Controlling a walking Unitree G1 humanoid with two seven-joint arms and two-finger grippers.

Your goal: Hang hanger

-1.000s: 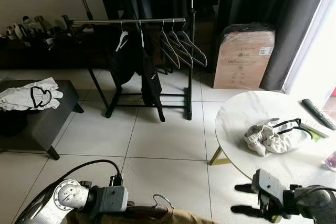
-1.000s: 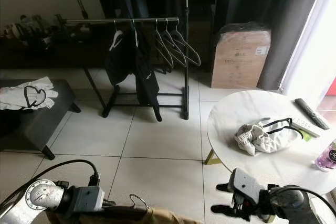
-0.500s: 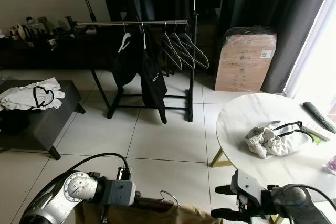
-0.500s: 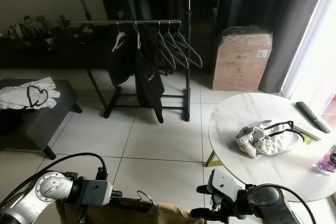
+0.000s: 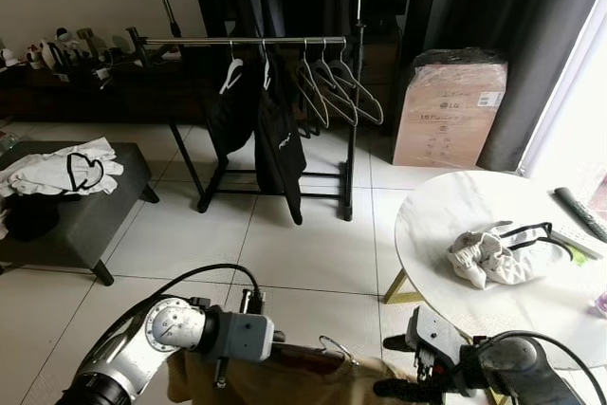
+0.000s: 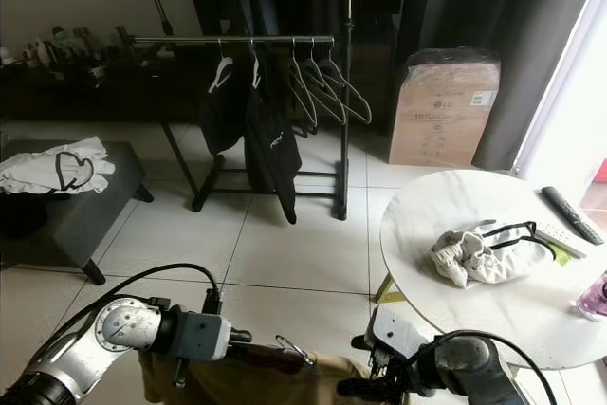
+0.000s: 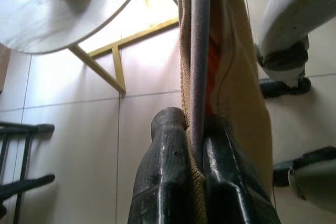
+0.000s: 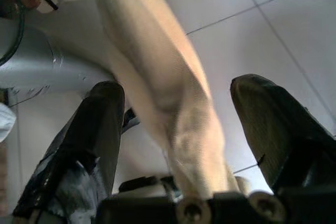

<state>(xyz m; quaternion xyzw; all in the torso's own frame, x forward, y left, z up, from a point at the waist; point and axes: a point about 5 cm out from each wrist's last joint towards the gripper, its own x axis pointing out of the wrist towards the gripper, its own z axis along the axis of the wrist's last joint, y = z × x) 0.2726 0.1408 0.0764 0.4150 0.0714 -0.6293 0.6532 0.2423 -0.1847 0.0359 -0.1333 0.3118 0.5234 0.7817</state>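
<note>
At the bottom edge of the frame my left gripper (image 7: 191, 182) is pinching the hanger (image 7: 200, 51), its two rounded black fingers (image 7: 167, 171) closed tight on the grey bar and the woven tan cloth (image 5: 285, 381) draped over it. The hanger's thin metal hook (image 5: 338, 346) is curling up just past my fingertips, low in the middle of the frame. To the lower right my right gripper (image 8: 176, 129) is standing wide open, and a soft fold of the tan cloth is hanging between its spread fingers (image 8: 102, 124) without either one pressing on it.

Right of that, a round white table (image 5: 427, 225) with slim gold legs is carrying a crumpled pale cloth (image 5: 498, 255) with black cords. At the left edge a dark cushioned bench (image 5: 95, 211) is holding a white garment (image 5: 57, 170). Glossy pale tiles (image 5: 294, 244) are running back to the clothes rack (image 5: 245, 41) in the upper middle, a thin horizontal metal rail bearing dark clothes (image 5: 275, 135) and several bare wire-thin hangers (image 5: 346, 92). A wrapped cardboard box (image 5: 448, 113) is sitting to its right against dark curtains (image 5: 531, 35).
</note>
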